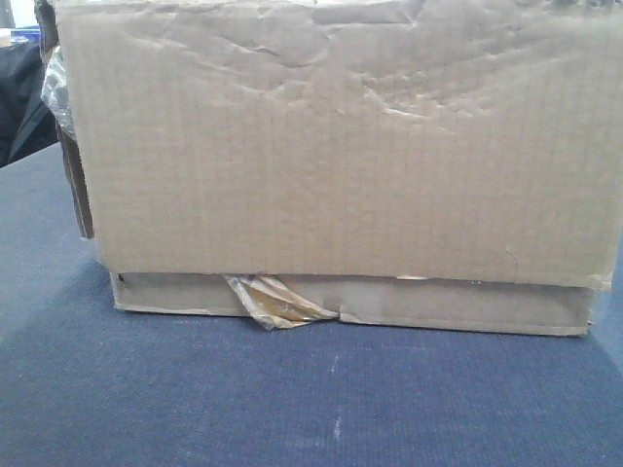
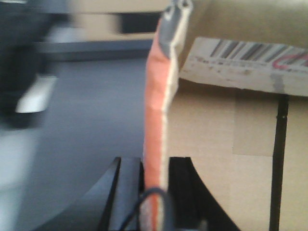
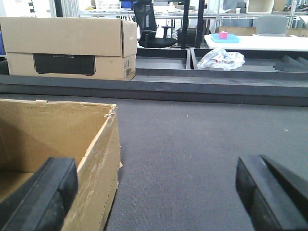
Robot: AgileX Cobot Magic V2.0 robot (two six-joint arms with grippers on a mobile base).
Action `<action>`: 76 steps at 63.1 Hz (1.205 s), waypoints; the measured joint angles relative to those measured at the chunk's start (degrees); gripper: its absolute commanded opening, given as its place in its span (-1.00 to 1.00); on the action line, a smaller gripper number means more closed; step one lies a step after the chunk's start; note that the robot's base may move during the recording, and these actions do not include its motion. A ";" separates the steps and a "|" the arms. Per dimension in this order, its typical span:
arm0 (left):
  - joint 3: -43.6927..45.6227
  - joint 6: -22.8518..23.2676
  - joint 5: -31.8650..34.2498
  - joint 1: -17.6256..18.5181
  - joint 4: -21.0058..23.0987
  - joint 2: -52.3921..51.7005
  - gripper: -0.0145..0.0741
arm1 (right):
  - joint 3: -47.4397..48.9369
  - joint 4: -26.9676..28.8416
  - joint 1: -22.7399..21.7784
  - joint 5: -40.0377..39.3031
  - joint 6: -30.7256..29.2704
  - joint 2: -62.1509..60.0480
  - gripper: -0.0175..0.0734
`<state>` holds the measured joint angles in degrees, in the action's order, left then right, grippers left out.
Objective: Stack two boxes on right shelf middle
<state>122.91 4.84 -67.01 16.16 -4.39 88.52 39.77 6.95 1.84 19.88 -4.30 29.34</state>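
Right gripper (image 3: 156, 192) (jaws wide) — box (image 3: 57, 134) under its left finger.

An office-type workroom with a lab feel: grey carpet (image 3: 192, 144) covers the floor, a black swivel office chair (image 3: 150, 24) stands at 12 o'clock, white desks (image 3: 255, 42) run off towards 1 o'clock, and a printed shipping carton (image 3: 67, 45) sits at 10 o'clock.

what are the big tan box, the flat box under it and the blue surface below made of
Tall wide tan box: corrugated cardboard, matte; fine ribbing and dents show it. Flat shallow box beneath: same cardboard, with a crinkled glossy yellowish tape strip, probably plastic. Blue-grey surface: likely short-pile carpet or felt, judging by its fuzzy weave.
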 measured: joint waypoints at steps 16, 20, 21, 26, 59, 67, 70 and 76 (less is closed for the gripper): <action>0.00 4.33 -1.16 8.82 -0.11 11.38 -0.92 | 0.00 0.00 0.00 0.00 0.00 0.00 0.64; 0.00 4.91 -1.67 9.10 0.01 14.09 -0.92 | 0.00 0.00 0.00 0.00 0.00 0.00 0.64; -0.11 5.07 -1.78 9.10 0.01 14.65 -0.92 | 0.00 0.00 0.00 0.00 0.00 0.00 0.64; -0.22 5.31 -2.11 9.10 0.01 17.65 -0.92 | 0.00 0.00 0.00 0.00 0.00 0.00 0.64; -0.22 5.67 -2.90 9.10 1.06 20.68 0.61 | 0.12 0.00 0.00 0.00 0.00 0.00 0.64; 0.59 5.78 -3.19 9.10 1.41 19.26 0.41 | 1.65 0.00 0.14 1.49 0.00 0.08 0.64; 0.99 5.78 -3.30 9.10 1.52 18.36 0.40 | 3.15 0.00 0.52 2.65 0.00 0.51 0.64; 2.20 5.78 -3.30 9.10 0.71 15.49 0.41 | 7.23 0.00 2.08 6.01 0.00 2.66 0.64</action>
<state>125.11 10.62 -70.31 25.27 -3.67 104.01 46.99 6.95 3.92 25.89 -4.30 32.00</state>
